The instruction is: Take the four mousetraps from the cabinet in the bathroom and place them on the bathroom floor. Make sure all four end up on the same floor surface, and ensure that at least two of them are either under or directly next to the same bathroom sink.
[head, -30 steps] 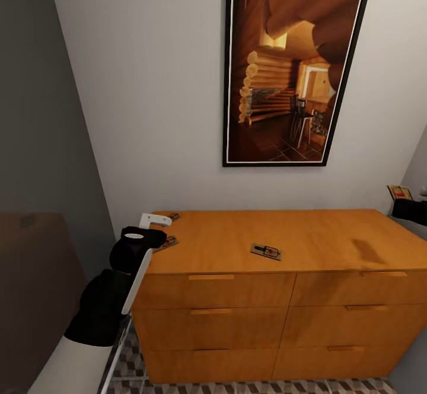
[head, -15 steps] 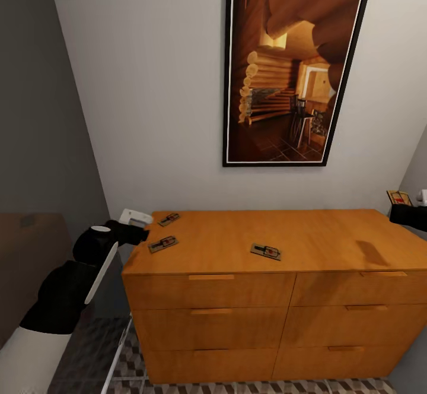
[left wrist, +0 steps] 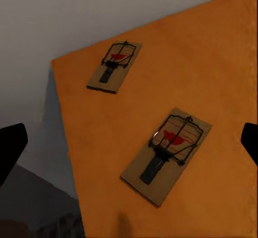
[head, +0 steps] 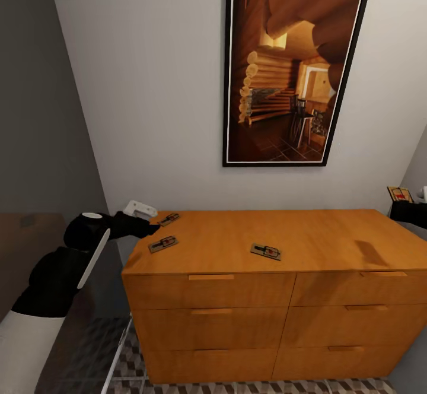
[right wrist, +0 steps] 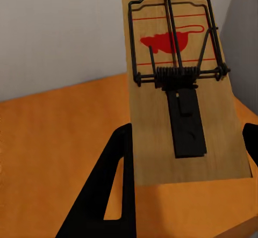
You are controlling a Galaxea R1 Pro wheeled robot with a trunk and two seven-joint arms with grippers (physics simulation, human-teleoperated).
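1. Mousetraps: three lie flat on the cabinet point(head: 279, 240) top. One sits near the middle point(head: 265, 251); two lie at the 9 o'clock end, the near trap point(head: 162, 244) and the corner trap point(head: 169, 219) beyond it, a little apart.
2. Fourth trap point(right wrist: 180, 87) stands upright in the right pincer point(right wrist: 185, 163), fingers closed on its lower edges, above the cabinet's 3 o'clock end.
3. Left pincer point(left wrist: 129, 141) hangs wide over the near trap, touching nothing.
4. These boards look light, stiff and thin. I'd pinch across the bare long edges, clear of the wire and spring.
5. Lying flush on smooth wood, a trap may skid before the fingers bite.
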